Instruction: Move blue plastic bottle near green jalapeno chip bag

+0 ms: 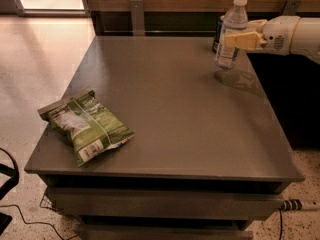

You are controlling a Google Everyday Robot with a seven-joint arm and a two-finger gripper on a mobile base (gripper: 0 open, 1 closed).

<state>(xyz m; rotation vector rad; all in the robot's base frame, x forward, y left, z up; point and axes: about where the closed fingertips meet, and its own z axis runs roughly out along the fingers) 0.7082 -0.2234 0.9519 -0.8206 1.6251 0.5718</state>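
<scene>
Camera view: the single view; every line below is taken from it.
Bottle (231, 31): seen upright at the far right of the table (170, 104). Its base appears to be just clear of the top, with a faint reflection below it, though this cannot be told for certain.
Gripper (234, 40): closed around the bottle's middle, brought in from the right on the white arm (292, 34). One pale finger (245, 40) is seen across the label band.
Can (218, 34): a dark can is partly hidden just behind the bottle.
Bag (85, 126): laid flat at the near left corner, well apart from the bottle and diagonally across the table from it.
Weight: judged light to moderate; how full the bottle is cannot be made out.
Stiffness: the thin clear walls are expected to dent under a hard squeeze, while the cap and shoulder are taken to be firmer.
Slip: smooth plastic is judged slippery; some friction may be lent by the label.
Hold: the mid-body grip is judged sound, since swinging is limited there.
Set-down: a tall, narrow shape is easily tipped, so a level base is called for, beside the soft bag and not on it.
</scene>
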